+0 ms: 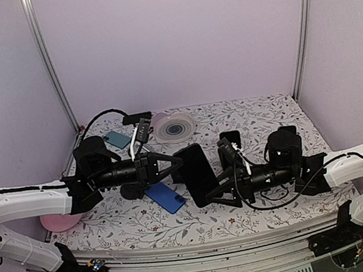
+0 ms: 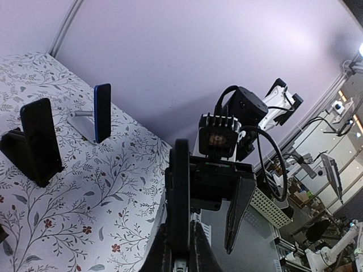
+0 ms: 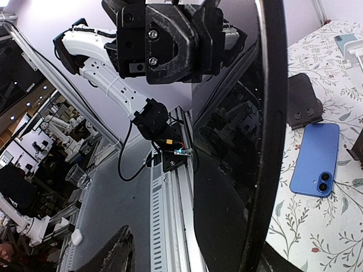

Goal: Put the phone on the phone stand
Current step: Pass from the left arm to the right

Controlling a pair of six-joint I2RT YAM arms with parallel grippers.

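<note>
Phone (image 1: pixel 197 173) hangs above floral table (image 1: pixel 260 114), lilac walls (image 1: pixel 174 41).

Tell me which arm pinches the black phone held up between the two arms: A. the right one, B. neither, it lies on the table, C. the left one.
C: the left gripper is shut on the black phone, while the right gripper stands open at its other end.

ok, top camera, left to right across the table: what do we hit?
pink object → teal phone → blue phone → black phone, held off the table → black stand. White round dish left out: it overlaps both phones.
</note>
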